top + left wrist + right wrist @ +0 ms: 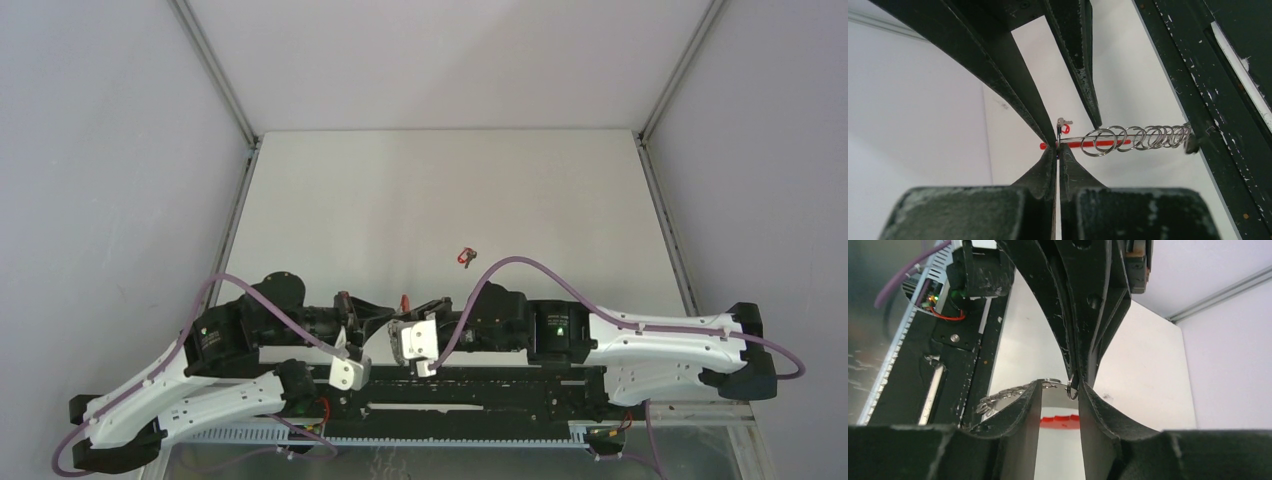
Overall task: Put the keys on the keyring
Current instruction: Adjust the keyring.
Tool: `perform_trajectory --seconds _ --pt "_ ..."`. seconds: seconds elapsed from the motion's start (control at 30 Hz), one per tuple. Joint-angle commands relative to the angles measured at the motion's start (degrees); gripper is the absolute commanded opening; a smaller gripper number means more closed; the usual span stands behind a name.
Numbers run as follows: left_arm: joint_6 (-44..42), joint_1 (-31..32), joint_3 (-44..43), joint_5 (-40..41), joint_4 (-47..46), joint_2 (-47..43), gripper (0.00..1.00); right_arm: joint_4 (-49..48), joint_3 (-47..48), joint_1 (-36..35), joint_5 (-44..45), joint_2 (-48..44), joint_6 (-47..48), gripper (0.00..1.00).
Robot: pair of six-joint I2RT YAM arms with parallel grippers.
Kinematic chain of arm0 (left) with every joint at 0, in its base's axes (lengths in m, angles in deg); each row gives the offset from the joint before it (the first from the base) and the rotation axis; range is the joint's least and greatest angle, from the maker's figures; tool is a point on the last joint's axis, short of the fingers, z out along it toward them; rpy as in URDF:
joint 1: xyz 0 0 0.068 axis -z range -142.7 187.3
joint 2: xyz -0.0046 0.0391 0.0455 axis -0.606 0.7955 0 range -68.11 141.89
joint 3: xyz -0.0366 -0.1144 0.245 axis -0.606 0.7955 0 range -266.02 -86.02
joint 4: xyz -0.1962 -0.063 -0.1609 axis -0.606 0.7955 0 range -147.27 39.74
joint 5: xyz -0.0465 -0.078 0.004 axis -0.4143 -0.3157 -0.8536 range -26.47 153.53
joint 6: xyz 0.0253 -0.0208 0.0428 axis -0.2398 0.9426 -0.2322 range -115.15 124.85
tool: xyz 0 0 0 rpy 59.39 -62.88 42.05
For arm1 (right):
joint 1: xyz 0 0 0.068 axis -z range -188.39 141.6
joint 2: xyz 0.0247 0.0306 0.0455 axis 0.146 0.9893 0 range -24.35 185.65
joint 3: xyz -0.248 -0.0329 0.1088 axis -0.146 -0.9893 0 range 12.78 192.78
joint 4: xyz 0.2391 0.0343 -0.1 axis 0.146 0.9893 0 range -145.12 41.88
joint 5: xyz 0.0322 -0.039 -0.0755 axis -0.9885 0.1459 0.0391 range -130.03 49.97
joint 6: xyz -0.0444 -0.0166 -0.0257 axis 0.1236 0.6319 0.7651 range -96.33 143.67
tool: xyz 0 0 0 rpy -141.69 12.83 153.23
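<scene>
Your pale table point(400, 190) carries both arms, which fold inward over its near edge so that the pincers meet at the middle. Your left pincer point(1058, 148) is pressed tight together at the tips. Your right pincer point(1060, 390) stands apart, with 1 finger on each side of the left tips and clamped on nothing you can make out. The red strap point(1098, 143) runs level just behind the spot where the 2 pincers meet. A fine chain point(1143, 136) of silvery loops stretches along the strap, away from the left tips. The loops point(998, 401) bunch just outside 1 finger of the right pincer. A small red piece point(467, 257) lies with the keys on the table, further out and well apart from the arms. The keyring point(1071, 390) is a thin loop nipped by the left tips. It hangs between the right fingers, close to 1 of them, and you cannot tell whether it touches
</scene>
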Motion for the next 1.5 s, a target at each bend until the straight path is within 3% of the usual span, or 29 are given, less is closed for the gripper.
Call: perform_trajectory --seconds 0.0,0.33,0.43,0.5,0.53,0.6,0.67,0.73,0.87,1.1,1.23,1.47 --pt "1.2 0.3 -2.9 0.2 -1.8 -0.4 0.00 0.4 2.3 -1.1 5.3 -0.2 2.4 0.40" --pt "2.1 0.3 -2.8 -0.2 -1.8 -0.5 0.00 -2.0 2.3 -1.6 7.4 -0.6 2.4 0.29" --pt "2.7 0.3 -2.9 -0.6 -2.1 -0.5 0.00 -2.4 2.3 -1.6 7.0 -0.8 1.5 0.18" --pt "3.2 0.3 -2.9 -0.9 -2.4 -0.4 0.00 -2.5 2.3 -1.7 6.8 -0.6 1.0 0.02" --pt "3.4 0.3 -3.0 -0.8 -2.4 -0.4 0.00 -2.6 2.3 -1.8 6.7 -0.5 0.8 0.00" --pt "3.9 0.2 -2.9 -0.8 -2.6 -0.4 0.01 -2.7 2.3 -2.1 6.7 -0.5 0.6 0.00" --pt "5.3 0.3 -3.0 -0.5 -2.9 -0.6 0.23 -3.6 1.4 -2.3 6.9 -1.0 0.8 0.00" --pt "6.7 0.3 -2.9 0.4 -2.9 -0.9 0.31 -4.6 0.4 -2.3 6.4 -2.1 1.0 0.00" --pt "10.4 0.2 -2.1 2.2 -4.1 -1.9 0.29 -5.2 -0.6 -2.3 5.5 -3.8 1.2 0.00" --pt "21.1 0.0 -1.6 2.5 -7.7 -3.2 0.09 -7.6 -2.0 -2.2 4.8 -5.3 -0.1 0.00" --pt "23.0 -0.2 -1.5 0.1 -7.6 -3.5 0.10 -8.7 -2.7 -2.1 4.0 -5.9 -1.2 0.00" --pt "20.7 -0.3 -1.4 -2.2 -4.7 -3.7 0.22 -12.7 -4.4 -1.1 1.9 -7.6 -3.5 0.00"
